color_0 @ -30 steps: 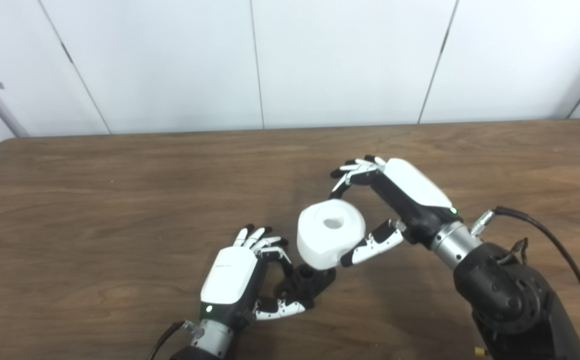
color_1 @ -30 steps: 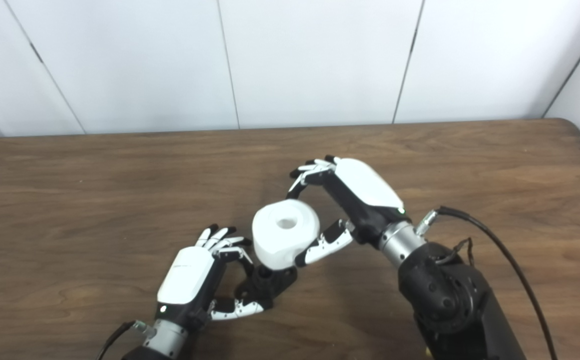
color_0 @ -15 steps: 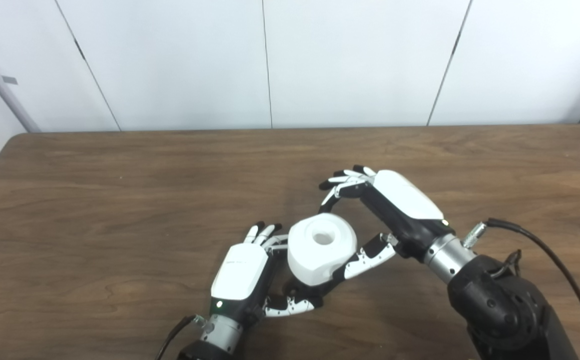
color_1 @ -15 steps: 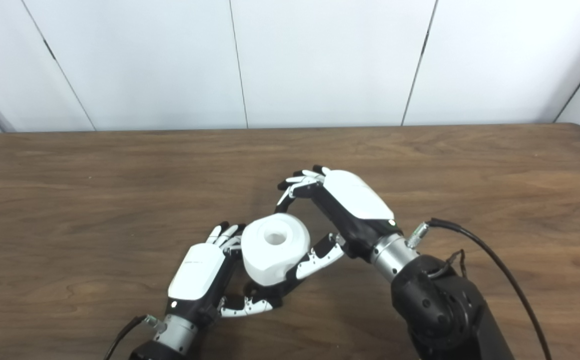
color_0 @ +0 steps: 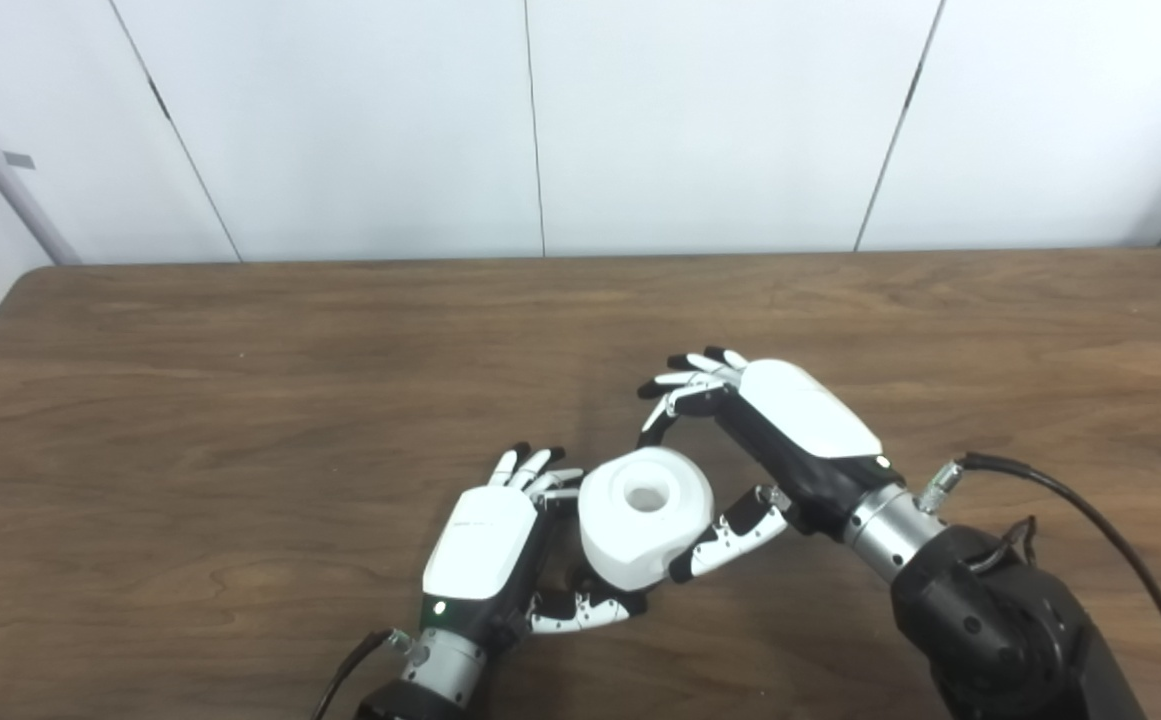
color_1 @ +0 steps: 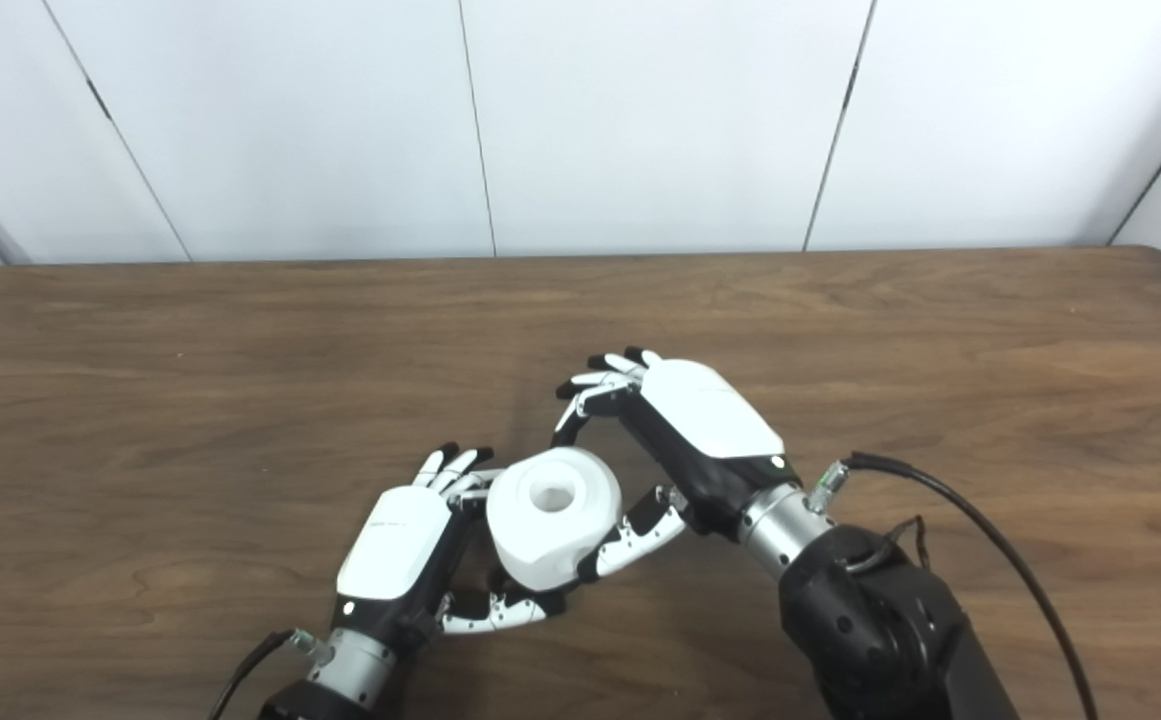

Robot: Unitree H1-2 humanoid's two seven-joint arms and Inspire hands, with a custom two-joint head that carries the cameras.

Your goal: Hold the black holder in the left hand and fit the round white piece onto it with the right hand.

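- Brown wood of the table (color_0: 190,400) filled the left eye view, under white wall panels (color_0: 360,120).
- Left hand (color_0: 485,545) curled its fingers around the black holder (color_0: 580,585), almost hidden beneath the round white piece (color_0: 645,515).
- Right hand (color_0: 770,440) gripped that piece from the right, thumb (color_0: 725,535) low against its side, fingers (color_0: 680,385) arched over the far edge; a black cable (color_0: 1090,510) trailed from its wrist.
- Right eye view: the round white piece sat on the holder, hole upward, touching the left hand's fingertips (color_1: 455,465).
- How fully it was seated could not be told.
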